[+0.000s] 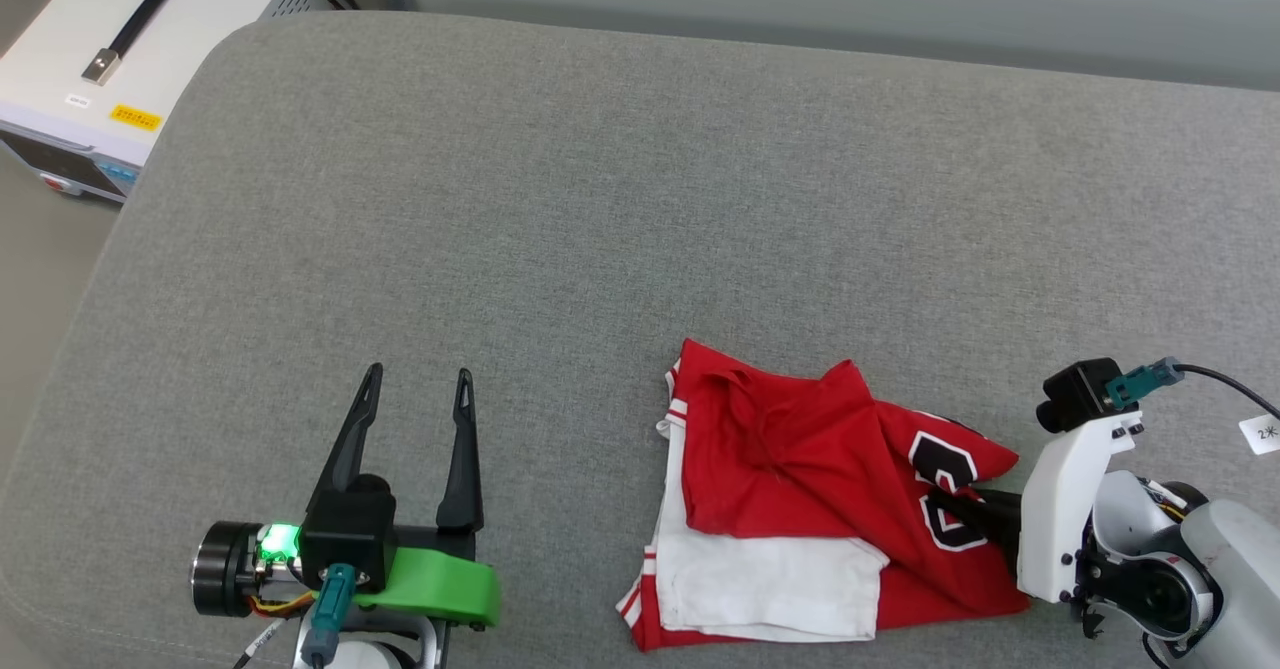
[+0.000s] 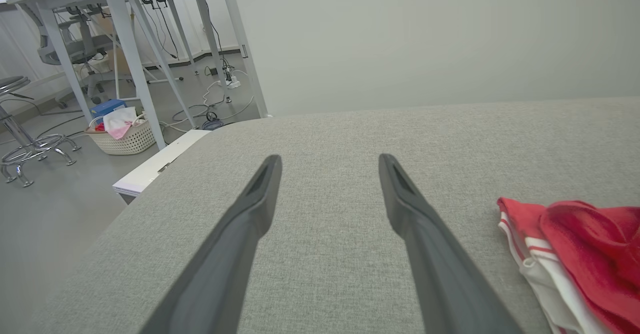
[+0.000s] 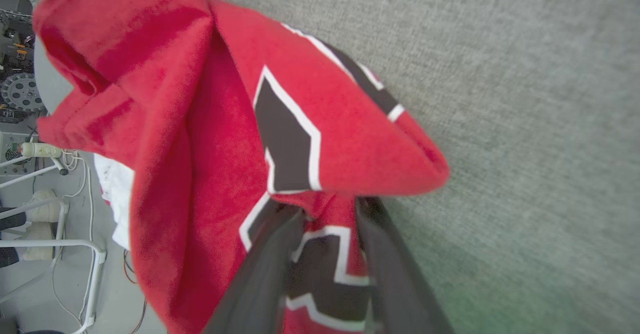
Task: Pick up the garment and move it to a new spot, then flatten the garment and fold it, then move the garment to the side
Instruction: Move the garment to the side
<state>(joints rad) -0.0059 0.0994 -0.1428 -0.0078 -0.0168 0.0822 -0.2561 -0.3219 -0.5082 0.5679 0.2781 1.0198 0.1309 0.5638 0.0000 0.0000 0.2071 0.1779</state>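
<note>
The garment (image 1: 800, 469), a red jersey T-shirt with a white sleeve and a black white-edged print, lies loosely folded on the grey padded surface (image 1: 600, 199) at the lower right. My right gripper (image 1: 955, 509) reaches into its right edge from the right. In the right wrist view its two dark fingers (image 3: 270, 264) stand close together on a fold of printed cloth (image 3: 225, 149), with their tips under another fold. My left gripper (image 1: 420, 374) rests open and empty at the lower left, well left of the garment (image 2: 575, 244). Its fingers (image 2: 240, 234) point across bare fabric.
A white equipment case (image 1: 100, 59) with a black handle stands past the surface's rounded far-left corner. In the left wrist view the floor beyond that edge holds white table legs (image 2: 130, 49), a woven basket (image 2: 122, 134) and a stool (image 2: 20, 139). A pale wall backs the surface.
</note>
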